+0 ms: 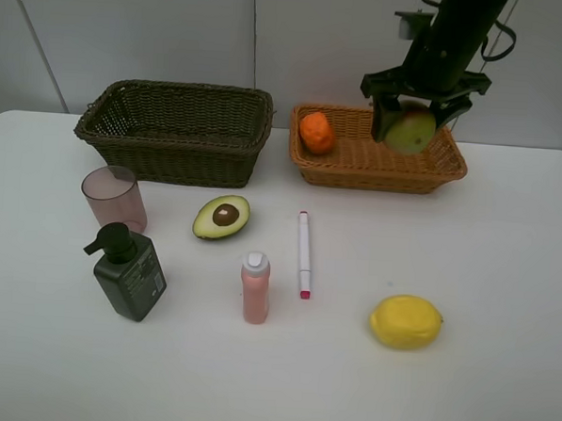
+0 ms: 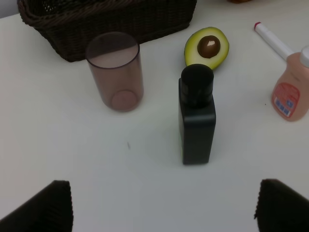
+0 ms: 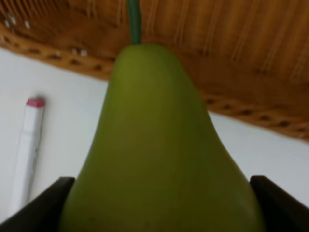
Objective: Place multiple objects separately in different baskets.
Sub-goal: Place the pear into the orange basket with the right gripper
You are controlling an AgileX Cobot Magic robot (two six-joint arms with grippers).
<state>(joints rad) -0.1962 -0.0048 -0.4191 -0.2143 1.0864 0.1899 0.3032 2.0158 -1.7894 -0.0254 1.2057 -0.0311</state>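
Above the shallow orange-tan wicker basket point(image 1: 377, 173), the right gripper point(image 1: 415, 114) is clamping a red-green pear point(image 1: 409, 134). The left gripper point(image 2: 164, 208) is hovering, jaws apart, near the dark green plastic pump bottle point(image 2: 197, 123).

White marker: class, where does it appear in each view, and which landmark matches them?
Exterior high: white marker near centre, right of small pink bottle.
Left wrist: marker just beyond that bottle.
Right wrist: marker beside the pear, short of the orange-tan basket.
Landmark: the marker's pink end, seen in all three.
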